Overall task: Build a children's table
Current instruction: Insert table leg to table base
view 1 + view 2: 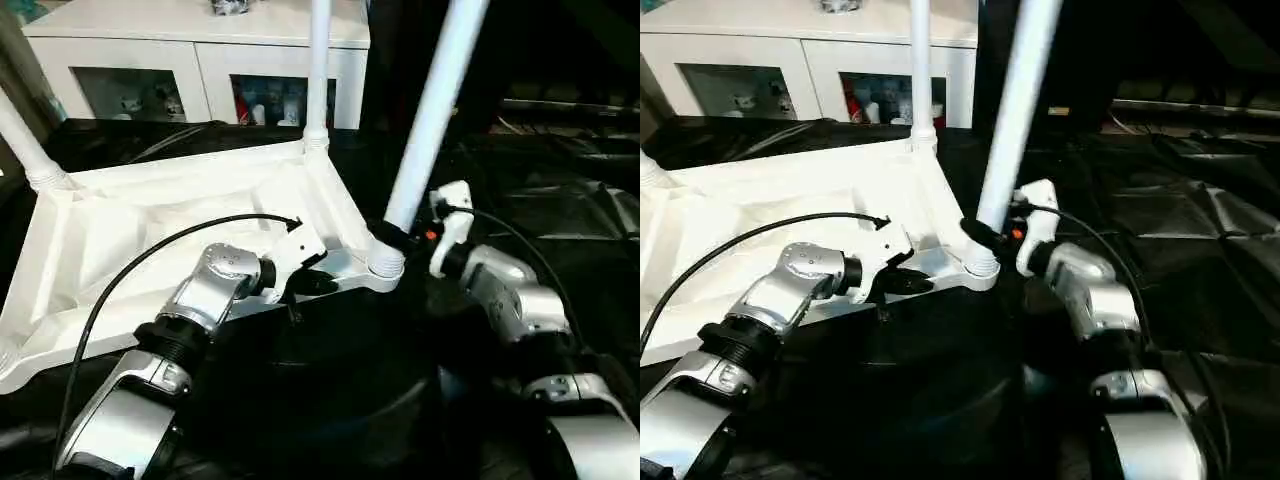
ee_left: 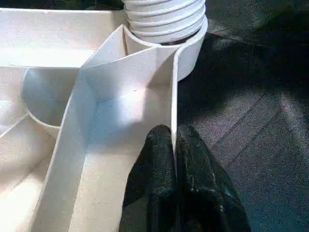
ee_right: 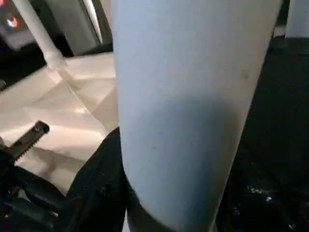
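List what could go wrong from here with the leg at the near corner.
The leg leans in its corner socket, so turning it by the right hand may cross-thread it or jam it. The left hand pinches only a thin rim of the upturned tabletop; that rim could slip free and let the top shift.
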Robot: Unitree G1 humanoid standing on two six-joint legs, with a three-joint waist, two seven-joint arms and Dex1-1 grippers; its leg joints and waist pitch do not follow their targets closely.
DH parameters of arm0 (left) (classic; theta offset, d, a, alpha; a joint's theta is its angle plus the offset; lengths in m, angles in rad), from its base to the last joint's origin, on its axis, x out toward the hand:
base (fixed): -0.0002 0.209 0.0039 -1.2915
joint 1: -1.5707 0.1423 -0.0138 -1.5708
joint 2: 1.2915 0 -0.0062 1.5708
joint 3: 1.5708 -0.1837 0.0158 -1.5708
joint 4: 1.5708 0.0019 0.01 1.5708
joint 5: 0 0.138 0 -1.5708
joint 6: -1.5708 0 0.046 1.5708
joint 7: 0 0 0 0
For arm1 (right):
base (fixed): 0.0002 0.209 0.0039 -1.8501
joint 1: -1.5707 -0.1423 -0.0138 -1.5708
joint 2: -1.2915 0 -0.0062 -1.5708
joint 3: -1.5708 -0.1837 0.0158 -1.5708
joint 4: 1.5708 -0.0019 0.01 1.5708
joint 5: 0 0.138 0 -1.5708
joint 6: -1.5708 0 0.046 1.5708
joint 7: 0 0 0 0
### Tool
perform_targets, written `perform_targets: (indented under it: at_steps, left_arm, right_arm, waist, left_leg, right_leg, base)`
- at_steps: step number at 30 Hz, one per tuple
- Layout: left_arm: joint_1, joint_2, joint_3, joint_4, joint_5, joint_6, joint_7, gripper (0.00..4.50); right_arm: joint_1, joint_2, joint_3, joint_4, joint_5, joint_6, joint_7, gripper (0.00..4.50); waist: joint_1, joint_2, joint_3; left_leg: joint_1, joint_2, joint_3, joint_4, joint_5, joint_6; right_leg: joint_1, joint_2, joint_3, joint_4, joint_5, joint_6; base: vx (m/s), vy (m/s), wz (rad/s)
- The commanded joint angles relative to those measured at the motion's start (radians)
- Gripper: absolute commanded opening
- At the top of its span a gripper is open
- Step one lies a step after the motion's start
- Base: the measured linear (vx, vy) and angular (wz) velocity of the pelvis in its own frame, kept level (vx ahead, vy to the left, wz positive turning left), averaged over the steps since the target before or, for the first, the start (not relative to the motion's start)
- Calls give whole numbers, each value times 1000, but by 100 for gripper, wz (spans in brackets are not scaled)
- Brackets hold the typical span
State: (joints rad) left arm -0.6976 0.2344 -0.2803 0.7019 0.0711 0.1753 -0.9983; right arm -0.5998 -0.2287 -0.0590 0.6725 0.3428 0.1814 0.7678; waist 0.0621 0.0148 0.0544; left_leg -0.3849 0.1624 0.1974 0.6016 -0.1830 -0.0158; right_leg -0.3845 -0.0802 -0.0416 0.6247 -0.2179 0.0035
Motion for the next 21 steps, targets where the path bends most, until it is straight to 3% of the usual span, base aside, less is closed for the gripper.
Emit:
perform_targets:
  at_steps: [1, 2, 5, 6, 9, 16, 17, 19, 20, 21]
  left_arm:
    - [-3, -12, 53, 6, -47, -41, 33, 0]
    - [-4, -13, 56, 7, -49, -41, 35, 0]
    - [-4, -13, 57, 5, -50, -40, 35, 0]
    - [-3, -12, 57, 5, -50, -41, 34, 0]
    - [-3, -7, 56, 5, -48, -42, 32, 0]
    - [0, 1, 48, 7, -42, -49, 19, 0]
    - [0, 1, 48, 6, -41, -50, 19, 0]
    - [2, 1, 47, 5, -40, -51, 18, 0]
    - [3, 2, 44, 5, -37, -53, 18, 0]
    - [4, 2, 43, 6, -36, -54, 18, 0]
  right_arm:
    - [48, 10, -2, 52, -14, -24, 3, 189]
    - [79, 21, 3, 68, -29, -99, 0, 189]
    - [107, 36, 0, 84, -40, -169, -9, 189]
    - [114, 39, 2, 89, -47, -188, -14, 189]
    - [134, 47, 20, 106, -90, -270, -35, 189]
    - [119, 46, 61, 107, -118, -268, -4, 189]
    - [114, 43, 73, 112, -125, -264, 8, 189]
    - [108, 40, 87, 118, -136, -261, 24, 189]
    - [100, 37, 107, 124, -151, -250, 50, 189]
    - [95, 36, 117, 129, -157, -244, 59, 189]
  waist:
    - [7, -8, -67]
    - [7, -2, -68]
    - [7, -2, -68]
    - [8, 5, -68]
    - [6, 5, -67]
    - [1, 6, -66]
    - [-2, -3, -66]
    - [-1, 1, -65]
    - [-1, -10, -65]
    - [0, -5, -64]
  left_leg:
    - [20, 71, -29, -68, -150, 67]
    - [21, 72, -30, -69, -156, 62]
    - [19, 71, -31, -70, -160, 62]
    - [20, 71, -32, -71, -164, 62]
    - [19, 72, -33, -74, -185, 56]
    - [20, 72, -34, -77, -201, 57]
    - [20, 71, -32, -78, -203, 60]
    - [19, 71, -32, -76, -201, 63]
    - [19, 72, -32, -76, -198, 67]
    - [17, 71, -32, -76, -195, 69]
  right_leg:
    - [41, -81, 41, -68, -9, -315]
    - [40, -82, 40, -69, -15, -314]
    - [42, -82, 39, -69, -19, -313]
    - [41, -82, 39, -70, -28, -313]
    - [40, -81, 39, -73, -49, -308]
    - [39, -80, 40, -76, -70, -303]
    - [39, -78, 39, -78, -71, -303]
    - [38, -81, 41, -78, -79, -304]
    - [39, -81, 41, -78, -91, -301]
    - [39, -82, 40, -79, -104, -298]
  base:
    - [0, 0, 0]
    - [0, 0, 0]
    - [0, 0, 0]
    - [0, 0, 0]
    - [0, 0, 0]
    - [0, 0, 0]
    - [0, 0, 0]
    - [0, 0, 0]
    - [0, 0, 0]
    - [0, 0, 0]
